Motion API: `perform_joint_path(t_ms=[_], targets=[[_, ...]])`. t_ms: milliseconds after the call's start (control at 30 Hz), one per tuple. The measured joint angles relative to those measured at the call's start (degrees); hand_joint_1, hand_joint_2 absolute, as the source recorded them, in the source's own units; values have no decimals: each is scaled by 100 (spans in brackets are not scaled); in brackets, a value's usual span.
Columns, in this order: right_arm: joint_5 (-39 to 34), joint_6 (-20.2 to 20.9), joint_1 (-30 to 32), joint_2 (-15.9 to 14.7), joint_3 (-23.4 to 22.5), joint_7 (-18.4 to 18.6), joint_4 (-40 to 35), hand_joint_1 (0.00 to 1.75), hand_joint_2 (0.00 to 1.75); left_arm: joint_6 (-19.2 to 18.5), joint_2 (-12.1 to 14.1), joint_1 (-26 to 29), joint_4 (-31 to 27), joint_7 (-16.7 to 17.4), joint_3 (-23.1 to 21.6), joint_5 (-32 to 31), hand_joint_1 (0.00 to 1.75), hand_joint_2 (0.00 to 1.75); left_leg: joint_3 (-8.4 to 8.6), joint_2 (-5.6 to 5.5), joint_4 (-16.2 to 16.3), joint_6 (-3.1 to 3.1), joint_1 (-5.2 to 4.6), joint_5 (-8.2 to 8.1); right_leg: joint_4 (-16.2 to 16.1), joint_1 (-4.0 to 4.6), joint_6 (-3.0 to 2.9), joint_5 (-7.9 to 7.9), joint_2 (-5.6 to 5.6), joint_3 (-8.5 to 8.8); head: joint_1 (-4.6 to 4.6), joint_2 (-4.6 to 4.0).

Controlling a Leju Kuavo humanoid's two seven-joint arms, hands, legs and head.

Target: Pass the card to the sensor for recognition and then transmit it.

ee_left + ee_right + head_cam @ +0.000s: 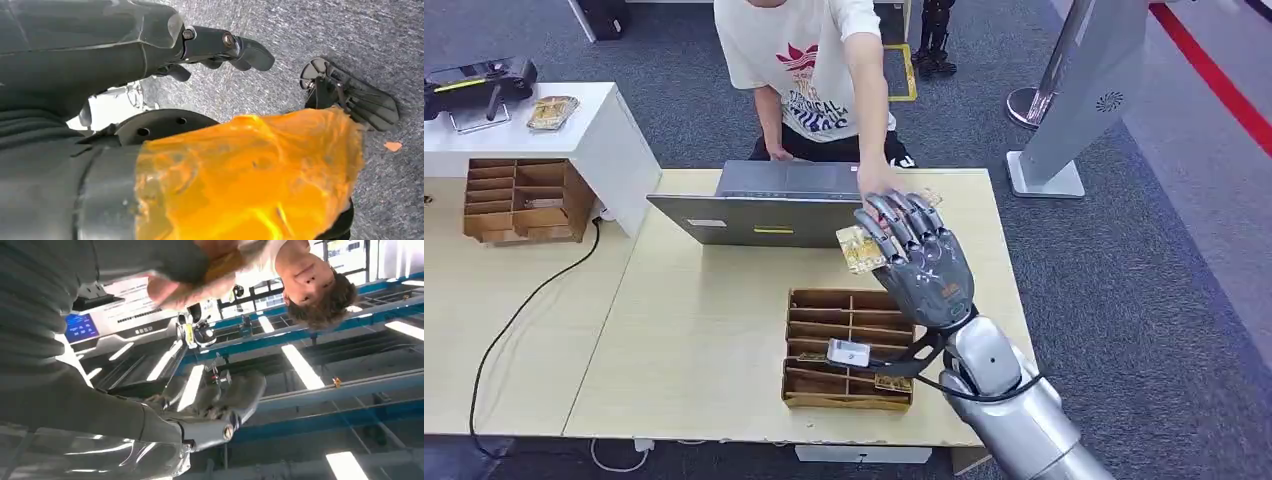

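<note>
In the head view my right hand (pixel 919 265) is raised above the table with its back toward me. It pinches a yellow patterned card (pixel 860 250) at its left side. A person in a white T-shirt (pixel 809 60) sits behind the table, with one hand (pixel 882 184) reaching down to my fingertips. The small white sensor (pixel 849 352) is fixed to my right wrist, above the wooden divider tray (pixel 824 310). In the right wrist view my fingers (pixel 220 405) show, with the person's hand (pixel 170 287) close by. My left hand (pixel 220 47) hangs over grey carpet and holds nothing.
A grey laptop (pixel 769 205) stands open at the table's far edge. On the left are a second wooden divider tray (pixel 519 200), a white cabinet (pixel 609 130) with a dish of cards (pixel 552 112) and a black device (pixel 474 80). A grey stand (pixel 1074 110) rises at the back right.
</note>
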Motion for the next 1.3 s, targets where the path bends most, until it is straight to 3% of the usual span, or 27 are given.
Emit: perform_joint_path(t_ms=[433, 733, 1000, 1200, 1300], targets=[[-68, -2, 26, -13, 0, -11, 85, 175, 175, 17, -44, -2, 0, -15, 0, 7, 0, 0, 0, 0, 0, 0, 0, 0, 0, 0, 0, 0, 1, -1, 0, 0], [-444, -2, 547, 85, 0, -466, -260, 175, 175, 74, -50, -1, 0, -63, 0, 48, 0, 0, -1, 0, -1, 0, 1, -1, 0, 0, 0, -2, 0, -2, 0, 0], [-1800, -2, 1125, 116, -81, -658, -1043, 175, 175, 77, -35, 11, 0, -105, 7, 175, 0, 0, -1, -1, -1, 0, 0, -1, 0, 0, 1, -2, -1, -2, 0, 0], [-3385, 42, 1656, 116, -619, -855, -2046, 175, 175, 155, -37, 14, 0, -173, 44, 306, 0, 0, -3, -1, -1, 1, -1, -3, -2, 0, 2, -3, -2, -2, 2, 0], [-4101, 265, 1824, 116, -864, -973, -2330, 175, 175, 177, -39, 15, 0, -179, 72, 367, 0, 0, -2, -1, -1, 3, -1, -5, -2, 0, 2, -3, -2, -2, 0, 0]])
